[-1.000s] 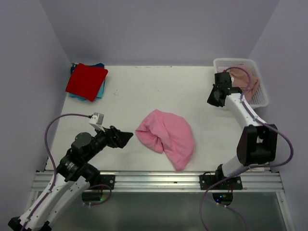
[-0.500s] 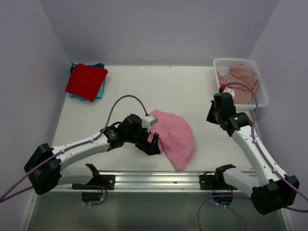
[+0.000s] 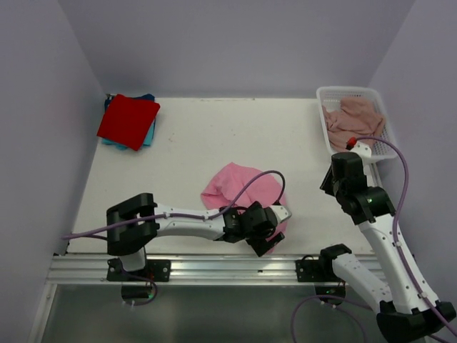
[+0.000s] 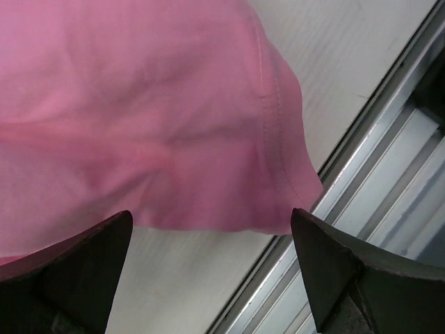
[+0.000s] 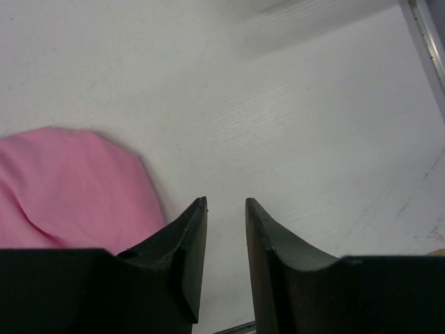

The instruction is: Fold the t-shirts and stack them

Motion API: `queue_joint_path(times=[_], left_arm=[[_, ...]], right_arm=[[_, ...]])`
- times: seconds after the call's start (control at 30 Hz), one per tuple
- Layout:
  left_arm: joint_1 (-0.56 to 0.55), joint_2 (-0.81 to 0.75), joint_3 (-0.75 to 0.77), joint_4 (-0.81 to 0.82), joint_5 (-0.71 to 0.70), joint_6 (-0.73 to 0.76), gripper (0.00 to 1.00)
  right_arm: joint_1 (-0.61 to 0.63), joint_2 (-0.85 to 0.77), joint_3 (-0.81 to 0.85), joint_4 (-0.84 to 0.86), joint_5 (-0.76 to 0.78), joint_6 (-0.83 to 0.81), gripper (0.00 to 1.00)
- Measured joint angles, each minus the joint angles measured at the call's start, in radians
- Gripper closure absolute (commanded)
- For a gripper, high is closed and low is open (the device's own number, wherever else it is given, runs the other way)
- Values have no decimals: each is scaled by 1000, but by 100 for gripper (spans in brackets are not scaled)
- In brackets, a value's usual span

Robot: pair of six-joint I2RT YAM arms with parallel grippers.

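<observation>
A crumpled pink t-shirt lies on the white table, near the front middle. My left gripper is open wide at the shirt's near hem, low over the table by the front edge. In the left wrist view the pink hem fills the space just beyond the left gripper, with nothing between its jaws. My right gripper hovers to the right of the shirt, its jaws a narrow gap apart and empty. In the right wrist view the right gripper is over bare table, with the shirt at lower left.
A folded red shirt lies on a blue one at the back left corner. A white basket at the back right holds a peach shirt. A metal rail runs along the table's front edge, and also shows in the left wrist view.
My left arm has swept right from the table's left side, past the shirt's left edge, to its near hem. My right arm has pulled back from the basket toward the table's front.
</observation>
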Motion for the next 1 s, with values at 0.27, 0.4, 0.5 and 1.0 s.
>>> queue_joint_path(times=[0.27,0.4,0.5,1.0], left_arm=[[-82,48,26,12,-195,-3,0],[-106,66,90,25,-249,-13,0],[-134,112,161,38,-266,-29,0],[-194,260,239,-5,-386,-101,0]], right_arm=[[0,-64,28,-81,79,-2,49],[0,-71,30,-96,98,-4,47],[0,-67,30,-97,98,-5,47],[0,-77,27,-95,99,-6,65]])
